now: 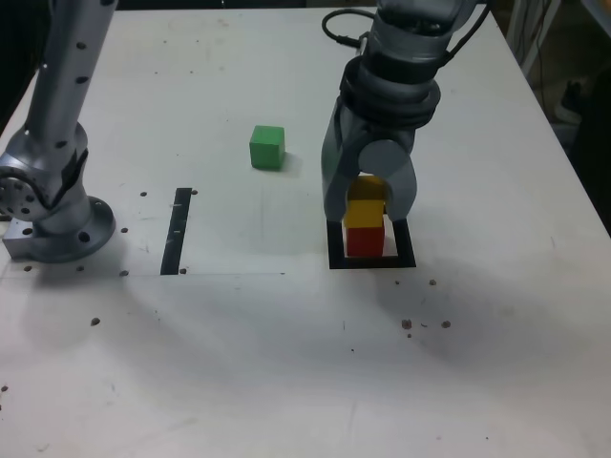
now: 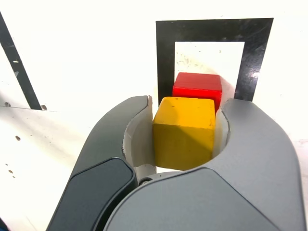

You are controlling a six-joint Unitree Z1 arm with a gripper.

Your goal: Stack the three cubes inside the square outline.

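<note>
Exterior view: the tool point(image 1: 368, 212) grips the yellow cube point(image 1: 364, 214) right on top of the red cube point(image 1: 364, 240) inside the square outline point(image 1: 336, 244); the green cube point(image 1: 267, 147) waits apart on the bench point(image 1: 286, 363). Second layer is being placed; next comes a clean release.

Wrist view: the tool point(image 2: 184, 126) is clamped on the yellow cube point(image 2: 184, 132), over the red cube point(image 2: 198, 85); whether the cubes touch is hidden

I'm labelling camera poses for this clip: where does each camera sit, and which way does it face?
Exterior view: off the arm, raised, looking down across the table; shows the arm's base, the gripper and the green cube.
Wrist view: on the wrist, looking past both jaws at the square outline.
Shared: yellow cube clamped above red cube.
</note>
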